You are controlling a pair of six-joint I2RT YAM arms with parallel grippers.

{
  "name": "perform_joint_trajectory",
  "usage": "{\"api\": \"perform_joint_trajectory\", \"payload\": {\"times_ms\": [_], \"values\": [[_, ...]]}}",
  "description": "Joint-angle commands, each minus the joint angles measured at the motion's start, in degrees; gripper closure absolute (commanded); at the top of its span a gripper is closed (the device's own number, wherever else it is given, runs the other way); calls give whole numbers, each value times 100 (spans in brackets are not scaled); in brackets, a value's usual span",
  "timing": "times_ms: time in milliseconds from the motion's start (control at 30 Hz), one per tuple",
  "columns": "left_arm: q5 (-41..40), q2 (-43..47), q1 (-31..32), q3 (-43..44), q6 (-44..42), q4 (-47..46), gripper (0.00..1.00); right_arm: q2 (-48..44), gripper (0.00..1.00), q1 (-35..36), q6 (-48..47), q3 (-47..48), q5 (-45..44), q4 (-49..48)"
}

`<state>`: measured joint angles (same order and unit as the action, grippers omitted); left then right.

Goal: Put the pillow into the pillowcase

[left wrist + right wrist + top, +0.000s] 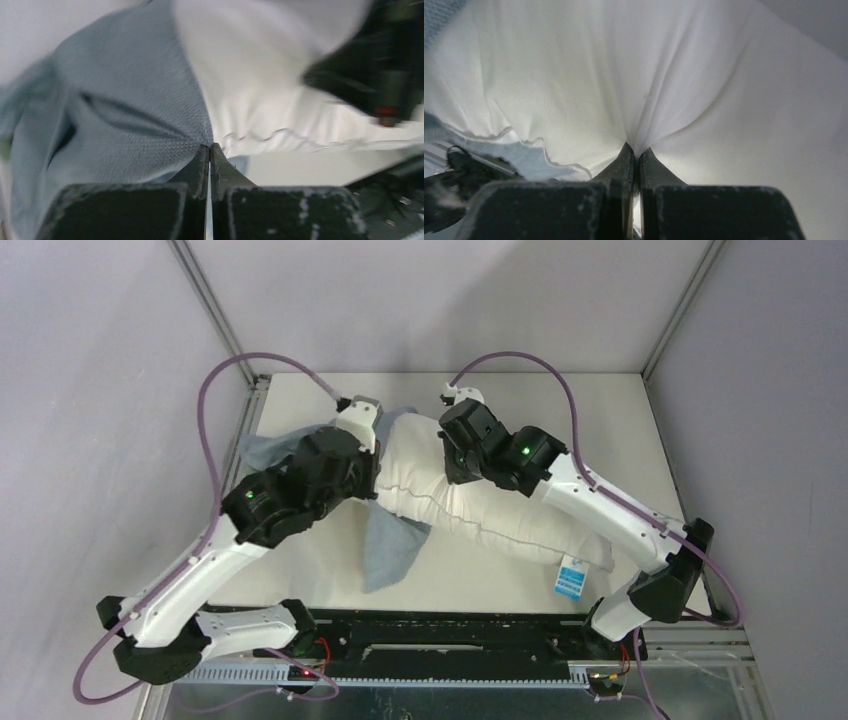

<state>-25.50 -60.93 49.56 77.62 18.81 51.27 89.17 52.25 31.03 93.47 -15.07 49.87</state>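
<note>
- The left gripper (210,147) pinches the pillowcase (120,100) edge.
- The right gripper (634,148) pinches a fold of the pillow (704,80).
- Blue-printed tag (571,578) at pillow's end, writing unreadable.

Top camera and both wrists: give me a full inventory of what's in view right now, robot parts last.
pillow: one, off-white, lying diagonally across the table's middle.
tag: one, white with blue print, at the pillow's near-right end.
pillowcase: one, blue-grey, bunched at the pillow's far-left end, a flap trailing nearer.
table: one, pale, under everything.
cables: two, purple, arching over the arms.
left gripper: one, black, shut on the pillowcase beside the pillow's seam.
right gripper: one, black, shut on pillow fabric.
</note>
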Motion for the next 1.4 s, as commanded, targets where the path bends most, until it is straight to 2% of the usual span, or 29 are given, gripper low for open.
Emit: {"api": "perform_joint_trajectory", "payload": {"times_ms": [0, 100, 167, 300, 433, 500, 533, 633, 700, 767, 1033, 1100, 1133, 1200, 1300, 1333, 1367], "values": [[1335, -201, 387, 1181, -832, -811, 100, -190, 100, 437, 40, 952, 107, -539], [1480, -414, 193, 1256, -623, -1017, 100, -235, 100, 493, 120, 1109, 447, -632], [1581, -595, -155, 1388, -143, -1056, 100, -292, 100, 493, 171, 1174, 715, -689], [1352, -1263, -900, 1925, 615, -595, 100, -415, 100, 441, 273, 1191, 1346, -873], [1551, -1937, -1282, 1785, 946, -681, 100, -290, 100, -130, 229, 1260, 2174, -919], [1695, -2195, -1453, 1559, 1089, -896, 100, -58, 85, -506, 33, 1404, 2502, -819], [1806, -2327, -1568, 1446, 1170, -1023, 100, 31, 73, -605, -157, 1568, 2447, -663], [2025, -2715, -1849, 1386, 1294, -1153, 100, 372, 40, -468, -959, 2458, 1819, 18], [2085, -2882, -1906, 1513, 1308, -1160, 100, 398, 26, -66, -1452, 2706, 1040, 315], [2150, -3003, -1938, 1668, 1310, -1159, 100, 280, 19, 345, -1791, 2492, 517, 296], [2233, -3230, -1951, 2159, 1261, -961, 100, -510, 11, 1575, -2059, -125, -1394, -436], [2242, -3222, -1952, 2154, 1261, -968, 100, -420, 9, 1800, -1955, -502, -1747, -464], [2256, -3221, -1950, 2155, 1270, -971, 100, -311, 2, 1871, -1845, -603, -1880, -454], [2285, -3223, -1946, 2152, 1298, -993, 100, -26, 0, 2012, -1719, -734, -2298, -437], [2308, -3200, -1913, 2180, 1303, -996, 100, 689, 1, 2059, -1493, -539, -3292, -32], [2330, -3183, -1896, 2203, 1291, -988, 100, 864, 6, 2020, -1456, -435, -3526, 95], [2363, -3159, -1878, 2249, 1260, -982, 100, 976, 16, 1947, -1411, -275, -3657, 232]]}}
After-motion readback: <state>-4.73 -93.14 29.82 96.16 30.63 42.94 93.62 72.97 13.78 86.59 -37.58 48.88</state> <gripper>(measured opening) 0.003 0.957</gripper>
